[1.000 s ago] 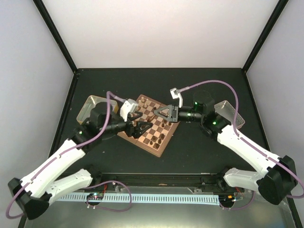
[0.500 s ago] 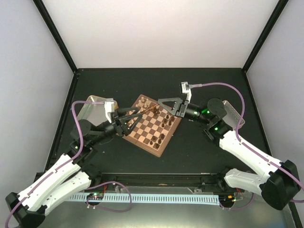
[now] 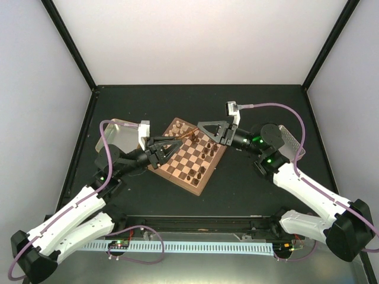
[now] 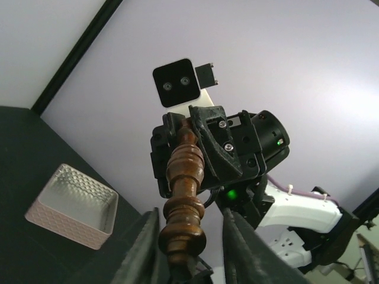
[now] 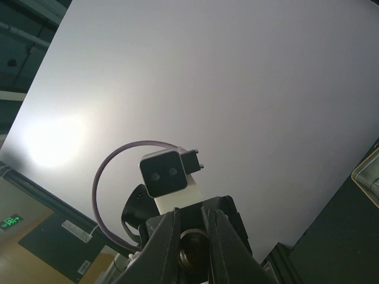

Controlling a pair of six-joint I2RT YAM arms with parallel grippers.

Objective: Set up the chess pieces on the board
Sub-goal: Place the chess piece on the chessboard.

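Aloft above the far side of the small checkered wooden chessboard (image 3: pixel 178 180): one dark brown turned wooden chess piece (image 4: pixel 183 177), level, pinched at one end by right gripper (image 5: pixel 191 214); flanked at the other by left gripper (image 4: pixel 188 214), grip impossible to tell.

Board (image 3: pixel 185 161) between 2 trays (image 3: pixel 288 139); pieces (image 3: pixel 206 152) on board

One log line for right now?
phase: apparent mid-air handover | left gripper: closing on dark brown piece | right gripper: shut on its other end | board: partly set
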